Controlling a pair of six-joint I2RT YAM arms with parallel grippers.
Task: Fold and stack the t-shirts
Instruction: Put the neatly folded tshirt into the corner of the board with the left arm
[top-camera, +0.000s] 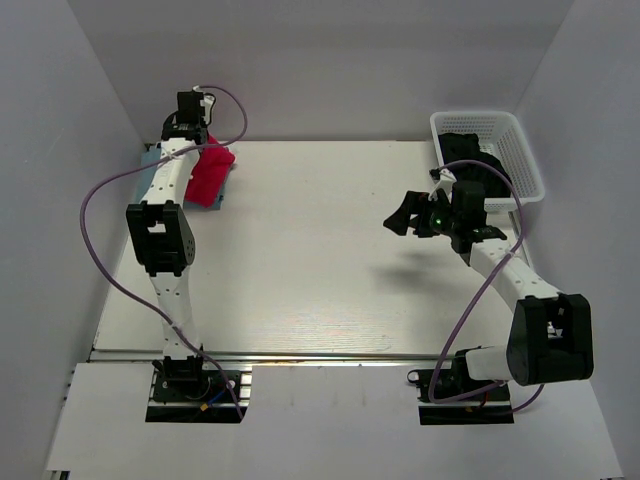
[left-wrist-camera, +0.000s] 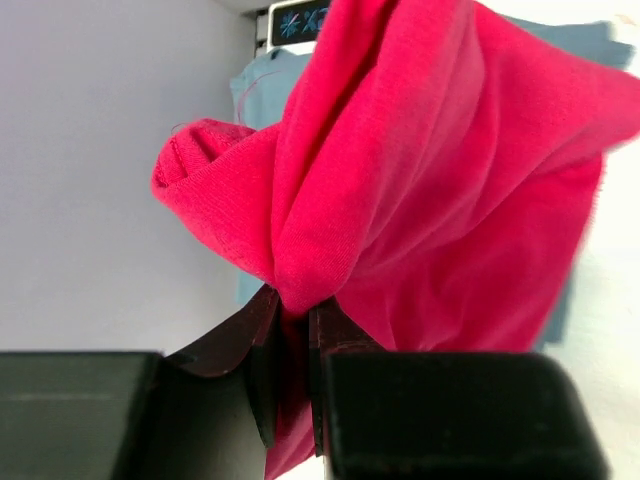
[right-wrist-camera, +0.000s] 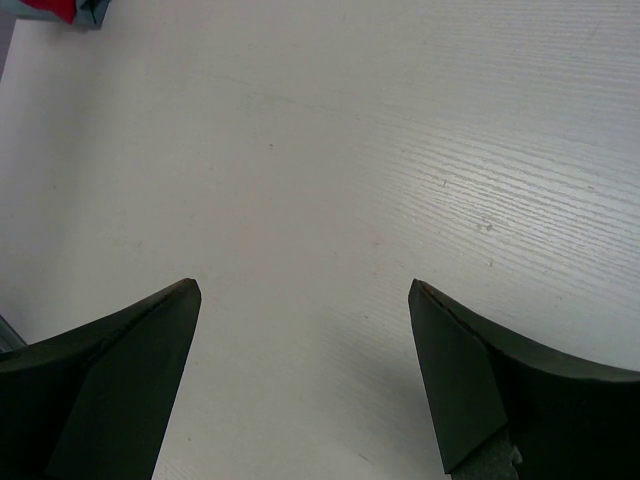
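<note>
We are seeing the left gripper (left-wrist-camera: 290, 318) pinching a bunched fold of the red t-shirt (left-wrist-camera: 430, 180). Its fingers (left-wrist-camera: 262, 365) are standing almost together with only cloth between them, so it is grasping the shirt. The red cloth is hanging crumpled and loose around that pinch. It is spilling over the blue-grey t-shirt (left-wrist-camera: 255, 90), which is lying flat underneath. In the top view the left arm is reaching far forward to the far left corner of the table (top-camera: 320, 270), close to the left wall. Both shirts are sitting there, the blue-grey edges showing around the red one. We are not able to tell whether the red shirt is lifted clear or touching the shirt below.

The right gripper (right-wrist-camera: 305, 290) is hovering over bare table at right of centre. Its fingers (right-wrist-camera: 120, 380) are spread wide apart, released, gripping nothing and touching nothing. It is well apart from both shirts.

The white basket (top-camera: 528, 165) is standing at the far right corner, just behind the right gripper. We are seeing dark cloth (top-camera: 470, 148) lying inside it.
</note>
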